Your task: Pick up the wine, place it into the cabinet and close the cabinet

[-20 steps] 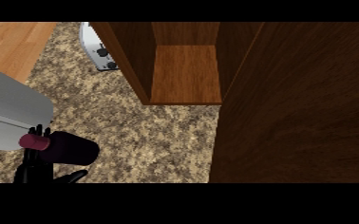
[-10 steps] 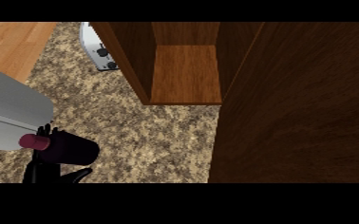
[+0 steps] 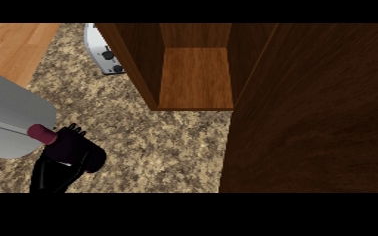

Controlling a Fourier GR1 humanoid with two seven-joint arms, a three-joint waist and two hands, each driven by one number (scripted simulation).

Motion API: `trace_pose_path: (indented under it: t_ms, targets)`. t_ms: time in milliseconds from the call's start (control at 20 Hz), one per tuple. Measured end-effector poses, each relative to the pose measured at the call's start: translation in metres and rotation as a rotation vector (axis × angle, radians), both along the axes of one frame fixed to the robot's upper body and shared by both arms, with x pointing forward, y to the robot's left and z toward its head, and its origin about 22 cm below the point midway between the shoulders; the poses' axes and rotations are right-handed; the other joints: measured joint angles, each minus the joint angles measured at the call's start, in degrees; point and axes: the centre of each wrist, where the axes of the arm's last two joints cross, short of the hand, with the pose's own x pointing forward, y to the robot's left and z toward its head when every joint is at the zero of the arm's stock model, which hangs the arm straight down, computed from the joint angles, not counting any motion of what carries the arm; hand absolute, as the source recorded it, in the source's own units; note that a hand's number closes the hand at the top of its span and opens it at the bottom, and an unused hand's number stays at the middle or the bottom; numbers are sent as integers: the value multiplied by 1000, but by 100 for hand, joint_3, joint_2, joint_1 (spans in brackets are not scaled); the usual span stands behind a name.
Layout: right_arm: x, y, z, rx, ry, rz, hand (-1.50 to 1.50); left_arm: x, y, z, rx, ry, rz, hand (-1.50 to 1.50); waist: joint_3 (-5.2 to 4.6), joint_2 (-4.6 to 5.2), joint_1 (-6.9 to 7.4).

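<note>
The wine bottle [image 3: 43,133] shows at the lower left, a dark bottle with a maroon cap, lying tilted above the counter. My left hand [image 3: 72,132] is curled round it, and its black fingers hide much of the bottle's body. A grey object stands at the left edge. The cabinet [image 3: 196,77] stands at the top middle with its inside shelf bare. Its dark wooden door [image 3: 303,110] is swung open and fills the right side of the view. The bottle is to the left of and below the cabinet's opening. My right hand does not show.
A speckled granite counter [image 3: 162,145] lies between the bottle and the cabinet. A grey and white appliance [image 3: 102,55] stands just left of the cabinet's side wall. A light wooden surface [image 3: 22,45] borders the counter at the top left.
My left hand, holding the bottle, has shifted a little to the right and up toward the cabinet. The cabinet and its door have not moved.
</note>
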Motion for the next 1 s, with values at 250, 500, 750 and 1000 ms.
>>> trace_pose_path:
  t_ms: [250,500,750,1000]
  targets:
    - [1,-4,2,-14,-10,-17,-150,3,-2,-7,33,-45,-65,150,12,-6,-4]
    - [1,-1,-2,-4,-12,-1,-150,8,-8,-3,167,-84,-91,150,21,-13,-7]
    - [0,-2,-2,-4,-6,-2,-150,22,-3,3,216,-88,-175,150,9,-5,-22]
    - [0,-2,-3,-3,-6,-2,-150,42,-6,13,240,-128,-242,150,2,1,-16]
